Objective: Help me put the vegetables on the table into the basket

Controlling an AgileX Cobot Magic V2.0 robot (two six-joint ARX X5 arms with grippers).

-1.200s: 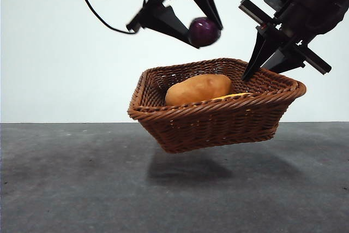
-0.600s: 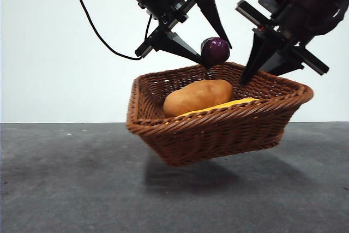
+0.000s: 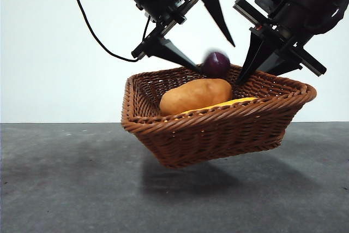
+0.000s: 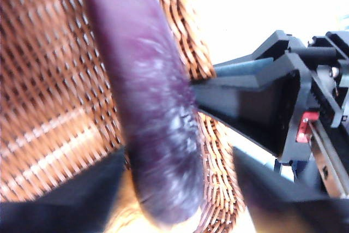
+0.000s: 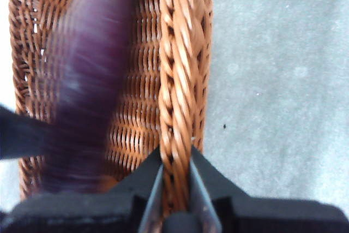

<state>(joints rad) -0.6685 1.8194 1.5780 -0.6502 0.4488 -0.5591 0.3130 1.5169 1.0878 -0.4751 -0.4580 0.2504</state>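
1. Three vegetables are in play, and two of them already lie in the shallow reddish-brown woven wicker basket (image 3: 218,124): the rounded brown-orange potato (image 3: 195,95) rests against the left of the interior, and only a yellow sliver of the long corn cob (image 3: 232,103) shows above the near rim beside it.
2. Up and left of the basket's middle, the left gripper (image 3: 210,34) hangs over the basket with its fingers spread wide apart, holding nothing.
3. Just below that gap, the small glossy dark purple eggplant (image 3: 216,64) is blurred and free of both fingers, level with the far rim above the potato's right end. I judge it to be dropping into the basket; both wrist views show it as a purple streak over the weave (image 4: 158,124) (image 5: 82,91).
4. Further right, the right gripper (image 5: 175,181) has its fingers clamped on the braided rim of the basket, one inside the wall and one outside. In the front view it (image 3: 256,61) comes down onto the far right rim.
5. That grip holds the basket tilted and clear of the mottled dark grey tabletop (image 3: 65,189), with its shadow beneath.
6. Progress: nothing is visible on the tabletop, so the task is almost done. What seems left is for the eggplant to settle inside and, probably, for the basket to be set down.
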